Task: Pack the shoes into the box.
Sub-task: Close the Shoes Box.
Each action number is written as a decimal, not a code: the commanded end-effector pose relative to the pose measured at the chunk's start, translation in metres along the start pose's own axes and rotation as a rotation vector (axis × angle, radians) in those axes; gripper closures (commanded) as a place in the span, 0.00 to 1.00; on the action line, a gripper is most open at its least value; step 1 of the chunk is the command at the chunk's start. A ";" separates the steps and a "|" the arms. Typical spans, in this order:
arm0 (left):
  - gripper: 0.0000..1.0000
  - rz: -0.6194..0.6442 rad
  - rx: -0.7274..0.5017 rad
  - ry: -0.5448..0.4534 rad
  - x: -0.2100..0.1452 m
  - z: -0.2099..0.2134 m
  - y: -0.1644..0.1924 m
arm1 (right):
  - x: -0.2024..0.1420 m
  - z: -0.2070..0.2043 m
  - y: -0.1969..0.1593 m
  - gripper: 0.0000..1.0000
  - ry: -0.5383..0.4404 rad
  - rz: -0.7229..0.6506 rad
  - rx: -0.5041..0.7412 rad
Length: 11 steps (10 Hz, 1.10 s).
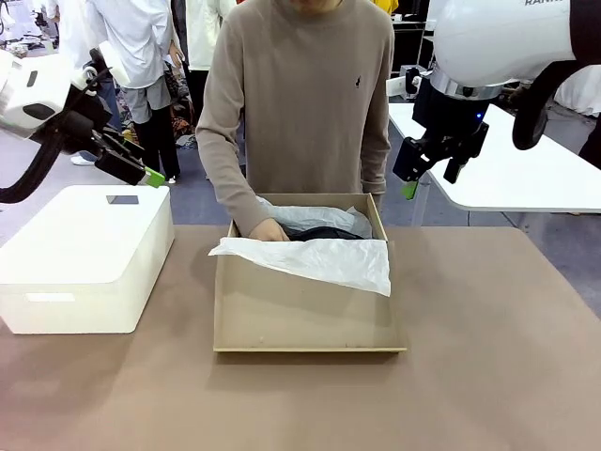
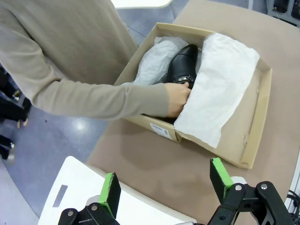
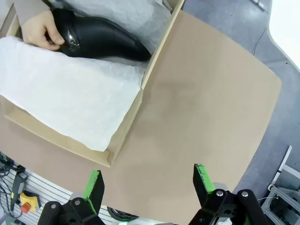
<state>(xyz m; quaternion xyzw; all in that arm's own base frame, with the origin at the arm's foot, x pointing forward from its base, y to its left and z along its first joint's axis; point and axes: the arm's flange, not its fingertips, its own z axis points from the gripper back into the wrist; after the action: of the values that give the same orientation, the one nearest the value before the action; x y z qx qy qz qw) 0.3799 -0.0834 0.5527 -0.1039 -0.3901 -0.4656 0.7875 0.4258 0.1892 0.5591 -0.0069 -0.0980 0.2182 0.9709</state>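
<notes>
Shoe lies inside box, under the person's hand. Left end effector and right end effector are spread, empty, well apart from it.

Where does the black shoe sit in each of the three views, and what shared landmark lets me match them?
Front view: black shoe a dark sliver mid-picture, in the box behind the tissue paper.
Left wrist view: black shoe upper centre, toe pointing up.
Right wrist view: black shoe top left, toe pointing right.
Shared landmark: the person's hand gripping it, beside the tissue paper.
</notes>
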 end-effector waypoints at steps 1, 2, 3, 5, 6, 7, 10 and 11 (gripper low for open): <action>0.00 0.002 -0.004 -0.014 0.000 0.000 0.000 | 0.003 0.003 -0.002 0.00 -0.008 0.004 -0.009; 0.00 0.002 -0.004 -0.014 0.000 0.000 0.000 | 0.000 0.000 0.000 0.00 0.000 0.000 0.000; 0.00 0.002 -0.004 -0.014 0.000 0.000 0.000 | -0.003 0.003 -0.011 0.00 -0.023 0.077 0.055; 0.00 0.002 -0.004 -0.014 0.000 0.000 0.000 | -0.013 0.006 -0.040 0.00 -0.045 0.215 0.148; 0.00 0.002 -0.004 -0.014 0.000 0.000 0.000 | -0.019 0.007 -0.057 0.00 -0.044 0.263 0.181; 0.00 0.002 -0.004 -0.014 0.000 0.000 0.000 | -0.023 0.007 -0.072 0.00 -0.064 0.309 0.202; 0.00 0.002 -0.004 -0.014 0.000 0.000 0.000 | -0.042 -0.006 -0.111 0.00 -0.101 0.444 0.248; 0.00 0.002 -0.004 -0.014 0.000 0.000 0.000 | -0.046 -0.011 -0.121 0.11 -0.114 0.458 0.271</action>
<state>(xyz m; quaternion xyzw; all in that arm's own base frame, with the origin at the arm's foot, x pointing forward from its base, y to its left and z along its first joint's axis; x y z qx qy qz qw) 0.3799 -0.0834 0.5527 -0.1039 -0.3901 -0.4656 0.7875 0.4428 0.0700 0.5532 0.0831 -0.1102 0.4239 0.8951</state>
